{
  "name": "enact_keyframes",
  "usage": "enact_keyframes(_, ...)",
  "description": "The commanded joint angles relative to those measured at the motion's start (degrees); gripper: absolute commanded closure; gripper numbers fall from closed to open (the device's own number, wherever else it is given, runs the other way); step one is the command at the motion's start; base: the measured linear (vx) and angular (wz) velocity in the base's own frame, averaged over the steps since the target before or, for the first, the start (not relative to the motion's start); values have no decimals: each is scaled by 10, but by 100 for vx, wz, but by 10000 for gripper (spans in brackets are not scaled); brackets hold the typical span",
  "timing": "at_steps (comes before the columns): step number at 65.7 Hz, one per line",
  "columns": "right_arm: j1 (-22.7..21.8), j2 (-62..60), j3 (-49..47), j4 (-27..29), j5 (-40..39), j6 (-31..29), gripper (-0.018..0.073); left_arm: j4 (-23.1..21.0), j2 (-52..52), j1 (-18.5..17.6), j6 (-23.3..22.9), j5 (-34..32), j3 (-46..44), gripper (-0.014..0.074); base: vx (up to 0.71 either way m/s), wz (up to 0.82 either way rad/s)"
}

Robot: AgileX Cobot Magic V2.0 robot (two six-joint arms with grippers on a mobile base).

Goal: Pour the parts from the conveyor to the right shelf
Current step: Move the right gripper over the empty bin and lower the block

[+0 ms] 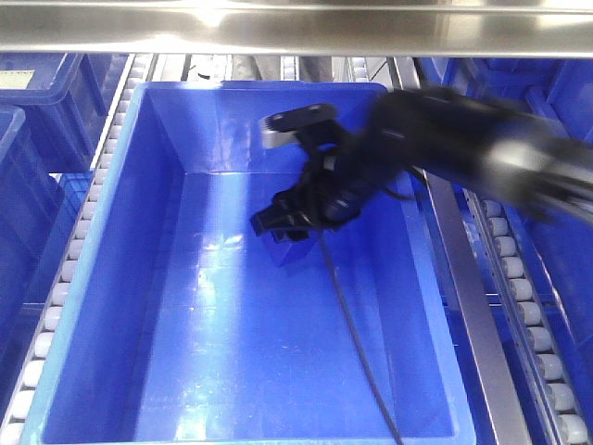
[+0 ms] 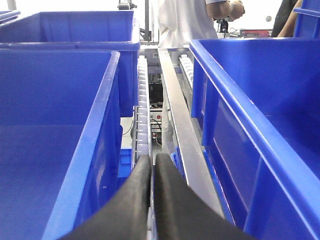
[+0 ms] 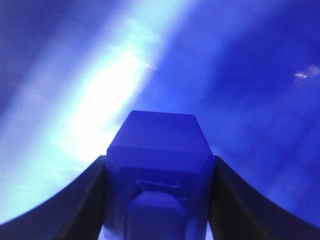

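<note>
The right arm's black pincer [image 1: 278, 222] clamps the small bright-blue plastic block [image 3: 157, 175] between its fingers [image 3: 75, 205], low inside the deep-blue rectangular plastic bin [image 1: 139, 278] on the stainless-steel roller shelf [image 1: 482, 315], toward the bin's far wall. The left pincer [image 2: 151, 200] is pressed together, holding nothing.

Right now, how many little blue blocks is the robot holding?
1. The blue block sits clamped between the right gripper fingers, low inside the big blue bin. The left gripper is shut on nothing. More blocks could be hidden behind the arm.
</note>
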Motion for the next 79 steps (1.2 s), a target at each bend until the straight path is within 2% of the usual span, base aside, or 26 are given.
enact_keyframes(1,17,20,-78,-36,41,27,545,-4,-10,-3,-4,-42,-11,603,0,0)
enact_keyframes(12,25,91,-171,-43,122,67,519,-4,-10,-3,-4,-42,-11,603,0,0)
enact_keyframes(20,25,121,-207,-43,144,86,447,-4,-10,-3,-4,-42,-11,603,0,0)
enact_keyframes(37,25,127,-212,-46,106,104,110,-4,-10,-3,-4,-42,-11,603,0,0)
enact_keyframes(45,25,121,-211,-48,80,104,5,-4,-10,-3,-4,-42,-11,603,0,0)
enact_keyframes(57,25,109,-211,-66,66,109,-8,-4,-10,-3,-4,-42,-11,603,0,0)
enact_keyframes(79,25,77,-196,-88,37,111,44,-4,-10,-3,-4,-42,-11,603,0,0)
